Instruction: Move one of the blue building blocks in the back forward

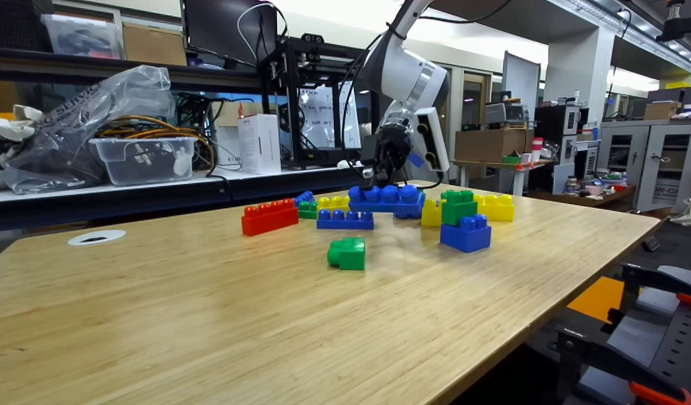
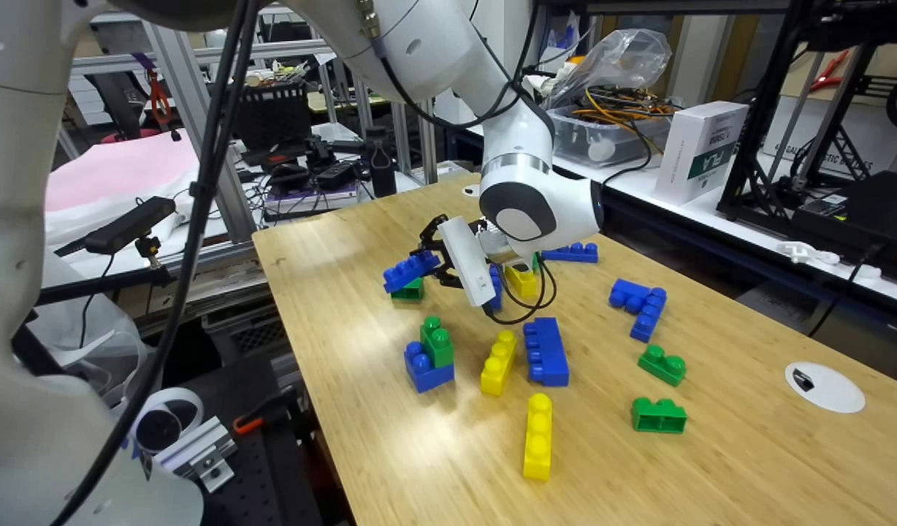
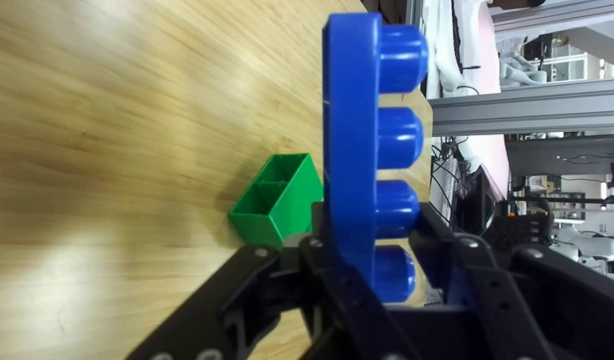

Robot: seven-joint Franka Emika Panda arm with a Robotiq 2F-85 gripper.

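I am judging the carry to be the step in hand: a long 4-studded blue block (image 3: 352,150) is hanging in the air in the grip of the tool (image 3: 371,215), so picking up is looking done and setting down is not yet happening. Since it is being held, I am taking it as the 1 that the task is meaning.

I am placing it by the green block (image 1: 347,254) that is lying on its side on the table (image 1: 210,315). In an exterior view the blue block (image 1: 385,205) is showing higher than the green block and beyond it, the 2 standing apart; in an exterior view the blue block (image 2: 408,272) is appearing just over the green block and partly hiding it.

By my reckoning the next move is calling for a steady shift forward, then a gentle lowering onto the table beside the green block, then a release. Which way forward is running from the green block, the views are not settling. The lowering may be needing care: held off its middle, the blue block could be pivoting on meeting the table.

The tool is standing closed as far as the blue block is letting it. 1 side is seeming to press the studded top and the other the underside, nearer 1 end than the middle.
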